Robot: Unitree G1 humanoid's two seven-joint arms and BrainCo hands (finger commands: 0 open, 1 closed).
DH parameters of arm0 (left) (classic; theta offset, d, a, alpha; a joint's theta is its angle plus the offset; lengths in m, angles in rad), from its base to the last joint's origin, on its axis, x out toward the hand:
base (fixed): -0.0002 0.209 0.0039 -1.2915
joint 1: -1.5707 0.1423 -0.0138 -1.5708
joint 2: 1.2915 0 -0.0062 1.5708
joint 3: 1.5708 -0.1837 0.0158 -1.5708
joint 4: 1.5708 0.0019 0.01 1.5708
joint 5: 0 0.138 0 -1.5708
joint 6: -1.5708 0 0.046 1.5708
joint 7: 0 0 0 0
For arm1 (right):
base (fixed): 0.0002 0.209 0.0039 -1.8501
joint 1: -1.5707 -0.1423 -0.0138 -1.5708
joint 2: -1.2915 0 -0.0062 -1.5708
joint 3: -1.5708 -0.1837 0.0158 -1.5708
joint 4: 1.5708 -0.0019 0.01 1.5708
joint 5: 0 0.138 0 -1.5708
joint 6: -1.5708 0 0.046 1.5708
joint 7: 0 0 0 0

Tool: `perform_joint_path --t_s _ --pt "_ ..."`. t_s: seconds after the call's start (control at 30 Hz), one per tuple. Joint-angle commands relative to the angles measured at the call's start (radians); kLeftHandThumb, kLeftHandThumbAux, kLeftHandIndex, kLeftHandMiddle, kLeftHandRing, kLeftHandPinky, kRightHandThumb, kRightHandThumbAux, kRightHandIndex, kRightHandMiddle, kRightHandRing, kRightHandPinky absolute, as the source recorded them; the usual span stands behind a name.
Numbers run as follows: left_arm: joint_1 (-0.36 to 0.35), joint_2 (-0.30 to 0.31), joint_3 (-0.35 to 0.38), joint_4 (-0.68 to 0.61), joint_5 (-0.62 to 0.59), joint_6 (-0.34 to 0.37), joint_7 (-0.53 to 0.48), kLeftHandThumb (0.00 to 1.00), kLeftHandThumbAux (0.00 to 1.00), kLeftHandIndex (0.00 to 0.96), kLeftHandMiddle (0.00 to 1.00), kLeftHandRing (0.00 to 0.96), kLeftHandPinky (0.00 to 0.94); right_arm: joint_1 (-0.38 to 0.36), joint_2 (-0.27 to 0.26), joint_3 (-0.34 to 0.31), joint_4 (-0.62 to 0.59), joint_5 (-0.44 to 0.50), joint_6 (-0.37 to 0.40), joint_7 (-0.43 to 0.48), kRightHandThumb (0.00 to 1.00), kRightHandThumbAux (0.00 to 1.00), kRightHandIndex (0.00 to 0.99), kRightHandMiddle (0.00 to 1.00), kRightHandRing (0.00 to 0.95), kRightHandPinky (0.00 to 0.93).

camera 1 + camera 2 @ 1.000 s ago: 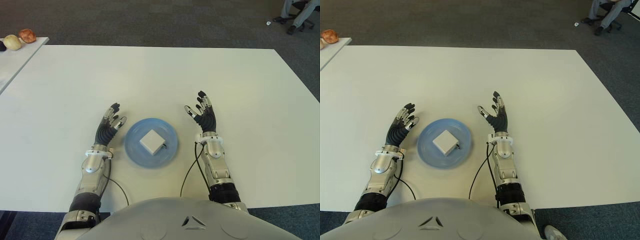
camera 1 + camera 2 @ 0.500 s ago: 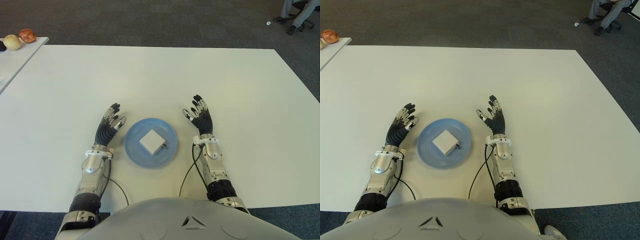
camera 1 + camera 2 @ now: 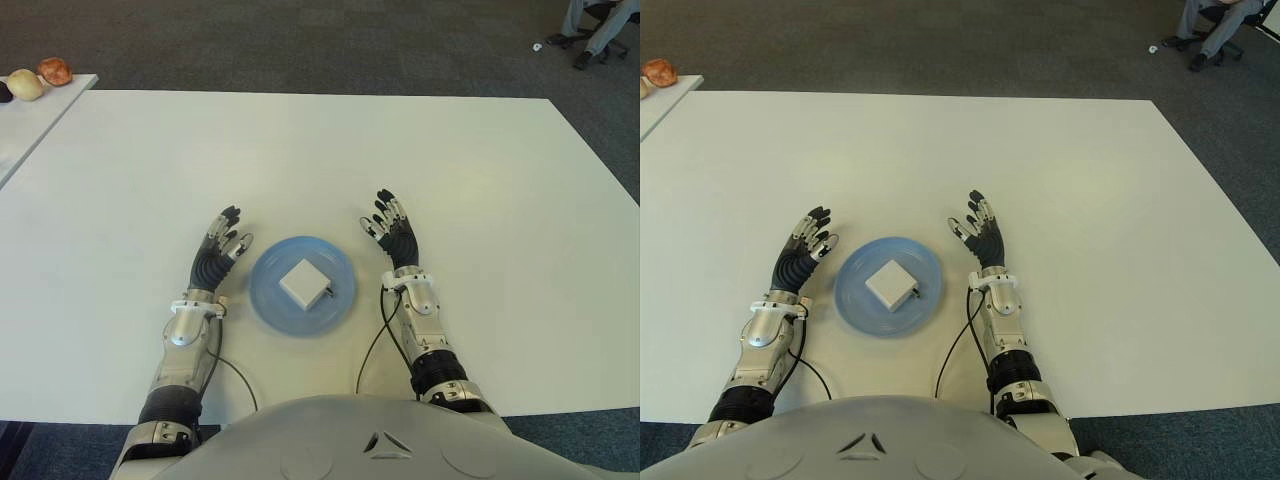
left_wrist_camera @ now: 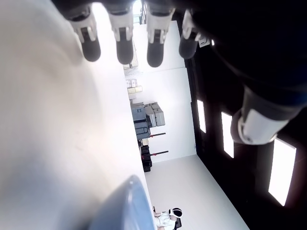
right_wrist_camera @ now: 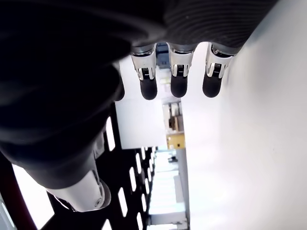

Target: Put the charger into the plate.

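White charger [image 3: 304, 283] sat inside the blue plate [image 3: 270, 300], a little right of its centre, turned cornerwise; a small dark bit at its 4 o'clock corner was too small to identify. Plate stood on the white table [image 3: 300, 150], close to the near edge, directly before the robot's torso.

Left hand [image 3: 217, 255] showed at the plate's 9 o'clock, just beside the rim, fingers spread and holding nothing. Right hand [image 3: 394, 235] showed at the plate's 2 o'clock, a short gap off, fingers likewise splayed and empty. Whether either palm touched the table could not be told. Wrist views gave straight fingertips [image 4: 123, 45], table surface, the room beyond and, in the left one, a sliver of plate rim.

Table ran broad and bare toward 12 o'clock. At 10 o'clock, a second table's corner [image 3: 50, 95] carried three rounded items [image 3: 40, 78], partly cut off. At 1 o'clock, a seated person's legs [image 3: 590, 25], cropped.
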Motion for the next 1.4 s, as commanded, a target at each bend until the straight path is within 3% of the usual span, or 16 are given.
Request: perform_joint_path --t_s 0.03,0.33,1.4 --pt "0.046 -0.009 -0.007 0.067 0.004 0.064 -0.002 0.000 0.555 0.084 0.105 0.095 0.102 0.004 -0.010 0.001 0.073 -0.028 0.028 -0.011 0.000 0.761 0.065 0.082 0.032 0.036" --pt "0.041 -0.020 -0.007 0.067 0.006 0.066 0.010 0.000 0.556 0.076 0.100 0.091 0.096 -0.032 -0.041 0.021 0.144 -0.113 0.000 -0.068 0.039 0.706 0.069 0.106 0.063 0.048" --pt "-0.001 -0.065 0.026 0.106 0.002 0.118 0.071 0.000 0.571 0.038 0.079 0.071 0.075 -0.092 -0.073 0.026 0.271 -0.154 -0.039 -0.117 0.075 0.625 0.096 0.143 0.100 0.075"
